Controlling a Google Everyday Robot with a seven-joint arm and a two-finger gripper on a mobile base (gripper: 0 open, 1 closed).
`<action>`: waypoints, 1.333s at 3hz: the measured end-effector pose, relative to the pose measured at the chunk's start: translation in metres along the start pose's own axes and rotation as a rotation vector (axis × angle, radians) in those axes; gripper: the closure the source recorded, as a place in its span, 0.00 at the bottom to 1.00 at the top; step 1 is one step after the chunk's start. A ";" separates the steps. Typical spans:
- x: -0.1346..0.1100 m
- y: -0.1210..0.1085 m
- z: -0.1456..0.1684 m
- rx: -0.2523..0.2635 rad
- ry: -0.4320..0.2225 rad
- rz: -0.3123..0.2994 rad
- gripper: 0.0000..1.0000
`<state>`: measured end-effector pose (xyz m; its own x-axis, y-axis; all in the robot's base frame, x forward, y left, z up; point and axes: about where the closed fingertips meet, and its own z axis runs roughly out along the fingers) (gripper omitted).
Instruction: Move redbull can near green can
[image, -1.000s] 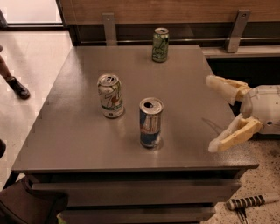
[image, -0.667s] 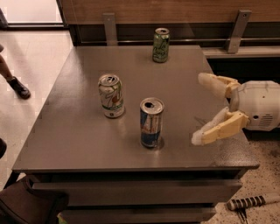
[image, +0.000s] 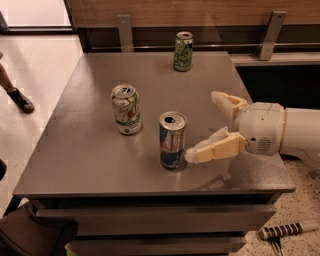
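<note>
The redbull can (image: 172, 140), slim and blue-and-silver with an opened top, stands upright near the front middle of the grey table (image: 90, 155). The green can (image: 183, 51) stands upright at the table's far edge. My gripper (image: 202, 125) reaches in from the right, open, with its cream fingers spread. The near fingertip (image: 192, 155) is just right of the redbull can's base. The far finger (image: 222, 102) is further back and right. The can is not between the fingers.
A wider white-silver can (image: 126, 109) with a green-red logo stands left of the redbull can. A wooden wall with metal brackets (image: 270, 35) runs behind the table. A person's foot (image: 20, 100) is on the floor at left. A striped tool (image: 285, 231) lies on the floor at right.
My gripper has moved left across the table toward the redbull can, fingers still spread. The cans have not moved.
</note>
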<state>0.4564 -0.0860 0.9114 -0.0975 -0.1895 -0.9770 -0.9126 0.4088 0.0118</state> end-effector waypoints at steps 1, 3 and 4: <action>0.019 -0.002 0.007 0.048 -0.046 -0.008 0.00; 0.004 0.013 0.001 0.088 -0.132 -0.128 0.00; -0.008 0.020 0.012 0.053 -0.131 -0.168 0.00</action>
<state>0.4438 -0.0651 0.9169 0.1103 -0.1425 -0.9836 -0.8889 0.4286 -0.1617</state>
